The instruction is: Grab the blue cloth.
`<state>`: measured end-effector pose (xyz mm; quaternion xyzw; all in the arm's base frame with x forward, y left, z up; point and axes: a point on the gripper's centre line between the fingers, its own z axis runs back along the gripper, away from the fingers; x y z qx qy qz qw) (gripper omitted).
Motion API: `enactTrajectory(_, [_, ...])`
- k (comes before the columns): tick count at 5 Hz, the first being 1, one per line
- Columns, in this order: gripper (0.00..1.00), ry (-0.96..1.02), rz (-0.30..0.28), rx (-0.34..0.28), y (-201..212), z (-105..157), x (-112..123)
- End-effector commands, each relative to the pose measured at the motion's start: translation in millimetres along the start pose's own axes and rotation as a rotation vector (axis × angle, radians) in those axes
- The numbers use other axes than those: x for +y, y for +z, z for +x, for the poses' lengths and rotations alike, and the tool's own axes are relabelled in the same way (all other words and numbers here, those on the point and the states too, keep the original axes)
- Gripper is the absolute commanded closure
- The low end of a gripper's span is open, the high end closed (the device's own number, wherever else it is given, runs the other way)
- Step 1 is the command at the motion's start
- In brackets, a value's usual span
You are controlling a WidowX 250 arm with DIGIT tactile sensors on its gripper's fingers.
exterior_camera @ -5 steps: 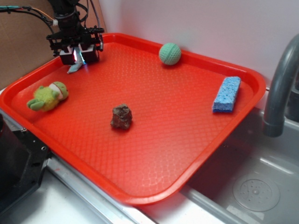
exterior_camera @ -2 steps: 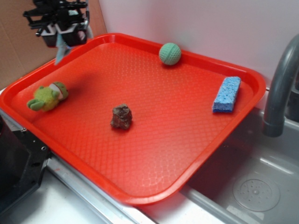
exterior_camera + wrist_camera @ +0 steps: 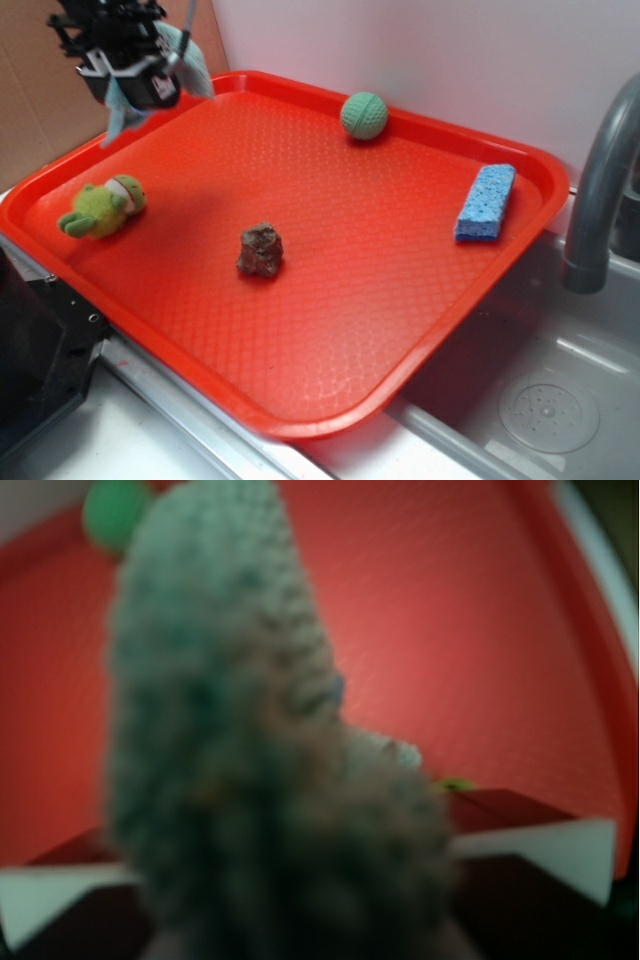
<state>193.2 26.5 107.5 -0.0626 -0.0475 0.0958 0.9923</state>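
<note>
i had the hand (image 3: 135, 85) clamped on the blue cloth (image 3: 190, 55), raised above the red tray's (image 3: 330, 420) far left corner; the cloth draped down lengthwise, hanging clear of the tray.

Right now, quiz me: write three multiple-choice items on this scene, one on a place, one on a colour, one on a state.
1. Where is the blue sponge?
A. beside the green plush toy
B. near the tray's right rim
C. in the sink

2. What colour is the ball?
A. green
B. yellow
C. red

3. What state is the blue cloth in?
A. flat on the tray
B. draped over the faucet
C. hanging from the gripper, clear of the tray

Answers: 1 B, it lies along the right rim; 2 A, it is green against the back edge; 3 C, the cloth dangles from the raised gripper and fills the wrist view.
</note>
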Motion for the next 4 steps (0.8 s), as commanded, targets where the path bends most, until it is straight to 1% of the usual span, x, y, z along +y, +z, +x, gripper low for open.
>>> enactTrajectory(1, [1.0,-0.065,0.016,-0.09,36,9,-5])
enactTrajectory(2, [1.0,-0.044,0.07,-0.122,57,22,-14])
enactTrajectory(3, [1.0,0.042,0.104,-0.216,70,26,-10])
enactTrajectory(4, [1.0,0.033,0.053,-0.201,77,24,1])
